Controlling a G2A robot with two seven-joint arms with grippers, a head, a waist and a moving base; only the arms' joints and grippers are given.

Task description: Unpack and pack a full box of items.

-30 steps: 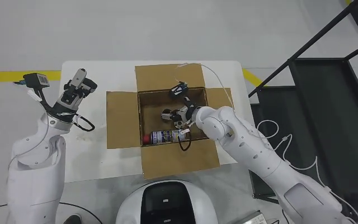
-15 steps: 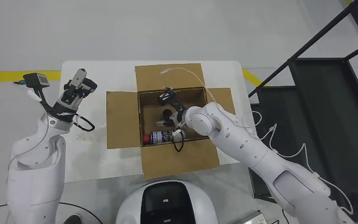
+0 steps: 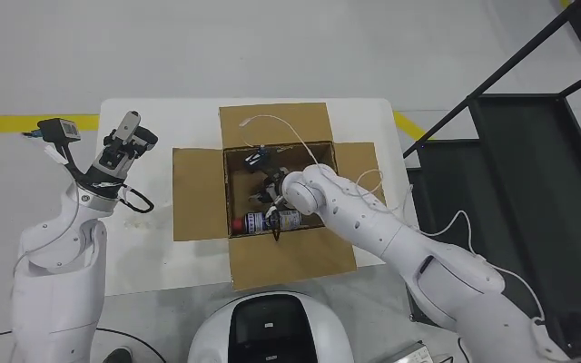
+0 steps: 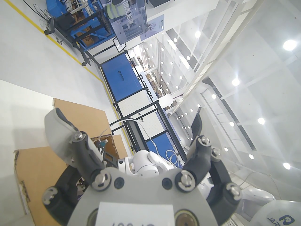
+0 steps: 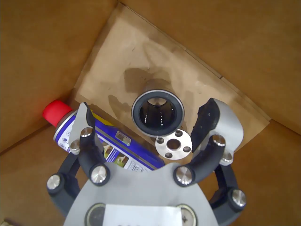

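On the left, the left gripper [image 3: 134, 134] hangs over the white table [image 3: 145, 263], its fingers spread and empty, well apart from the brown cardboard box [image 3: 200, 195]. Inside the box you have a red-capped blue spray can [image 5: 112, 139] lying along a wall, just beside a dark-rimmed metal cylinder [image 5: 157, 116] and a holed steel disc [image 5: 174, 145]. The right gripper [image 5: 145, 108] stands open, one finger either side of that cylinder.
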